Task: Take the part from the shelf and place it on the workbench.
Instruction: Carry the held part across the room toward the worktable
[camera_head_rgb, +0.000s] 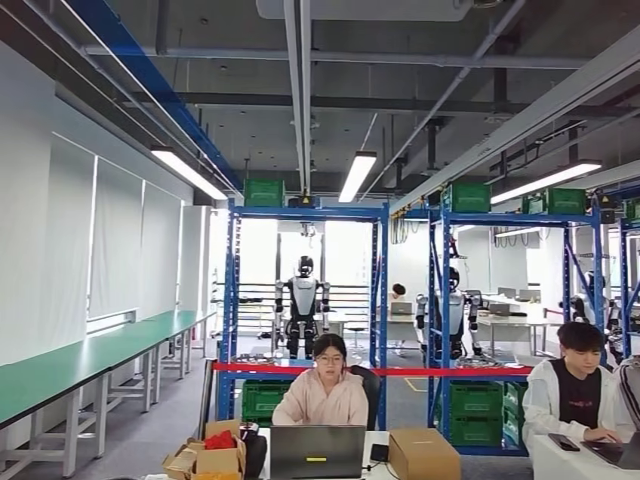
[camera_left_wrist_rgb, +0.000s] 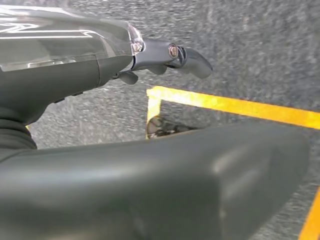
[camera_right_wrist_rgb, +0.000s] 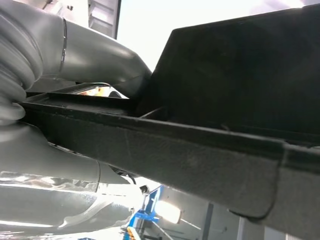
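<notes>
The long green workbench (camera_head_rgb: 83, 362) is running down the left of the head view, well apart from the blue shelving racks (camera_head_rgb: 306, 300) standing across the middle, so any carry is likely crossing open floor. Two seated people (camera_head_rgb: 324, 385) with a laptop (camera_head_rgb: 317, 452) and cardboard boxes (camera_head_rgb: 424, 455) are sitting along the lower edge, close enough to risk getting brushed in a turn. In the right wrist view a dark flat part (camera_right_wrist_rgb: 211, 125) is lying across the frame with the right hand (camera_right_wrist_rgb: 56, 100) clamping it, thumb above, fingers beneath; the hold looks deep, so a jolt is unlikely to tip it loose. The left hand (camera_left_wrist_rgb: 166, 55), holding nothing, is hanging with fingers apart over grey floor and yellow floor tape (camera_left_wrist_rgb: 234, 107).
</notes>
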